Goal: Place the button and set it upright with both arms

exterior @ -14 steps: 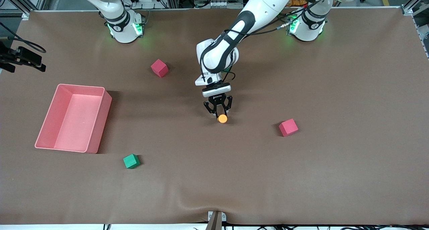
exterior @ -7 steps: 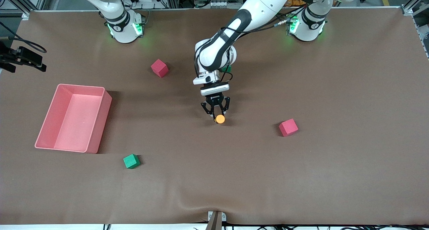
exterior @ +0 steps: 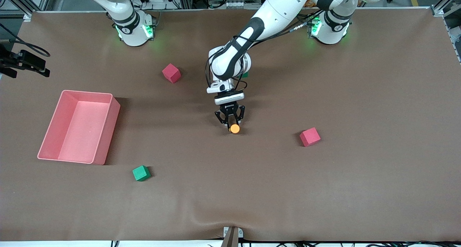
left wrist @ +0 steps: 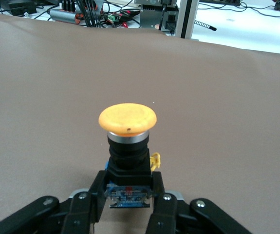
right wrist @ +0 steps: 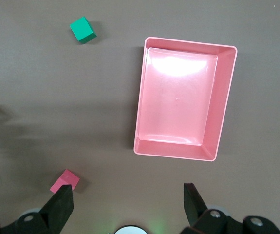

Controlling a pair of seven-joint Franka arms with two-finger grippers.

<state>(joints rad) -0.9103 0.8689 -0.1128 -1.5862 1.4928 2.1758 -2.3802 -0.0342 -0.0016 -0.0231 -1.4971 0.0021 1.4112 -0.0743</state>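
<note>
Button [exterior: 235, 128]: mid-bench, upright, orange cap up, black body pinched low so it can be set down standing.
Left gripper [exterior: 229, 120]: fingers [left wrist: 161, 209] clamp the base.
Right gripper [right wrist: 127, 202]: waits high over the tray [right wrist: 224, 105], fingers spread.

Front view. The left arm reaches from its base to mid-counter [exterior: 360, 189]; its left gripper [exterior: 231, 125] tilts well forward with the fingers [exterior: 226, 123] closed on the button [exterior: 235, 129]. A pink tray [exterior: 114, 113] lies toward the right arm's end. Two red cubes [exterior: 171, 73] [exterior: 309, 137] and a green cube [exterior: 141, 173] lie well apart. The right arm waits; only its base [exterior: 133, 31] and gripper show.
</note>
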